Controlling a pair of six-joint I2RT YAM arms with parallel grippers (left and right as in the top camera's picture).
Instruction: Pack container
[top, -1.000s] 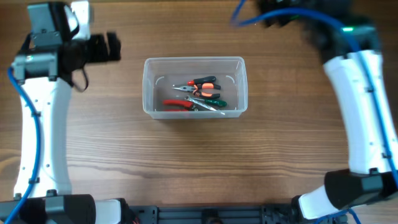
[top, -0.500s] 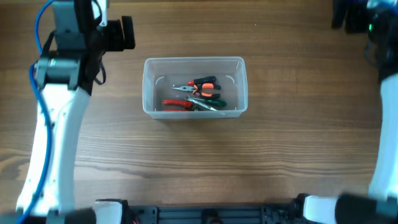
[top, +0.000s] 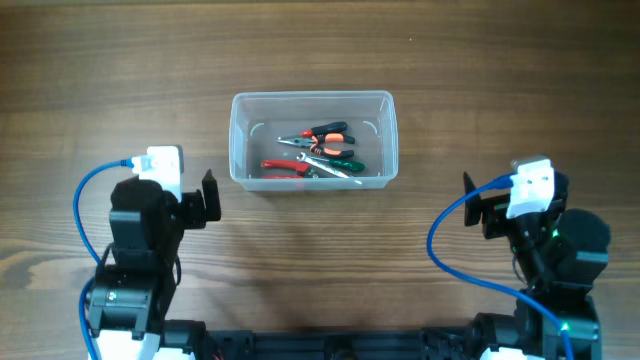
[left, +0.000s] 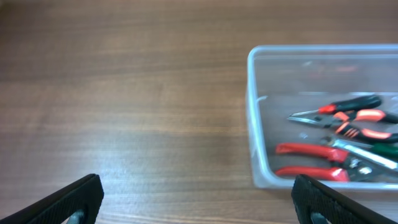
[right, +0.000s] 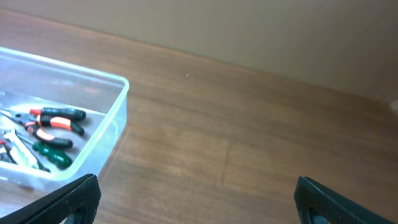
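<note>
The clear plastic container (top: 312, 102) stands on the wooden table at centre. Inside lie pliers with orange-black handles (top: 325, 134), red-handled pliers (top: 285, 167) and a green-handled tool (top: 343, 162). The container also shows in the left wrist view (left: 255, 118) and in the right wrist view (right: 112, 130). My left gripper (left: 199, 202) is open and empty, high above the table at the front left, apart from the container. My right gripper (right: 199, 199) is open and empty at the front right, also apart from it.
The wooden table (top: 320, 250) runs to a wall at the back in the right wrist view (right: 249, 25). Both arm bases sit at the front edge, with blue cables looping beside them.
Both arms have swung from the back corners of the table down toward the front, left and right of the container. The container and tools have not moved.
</note>
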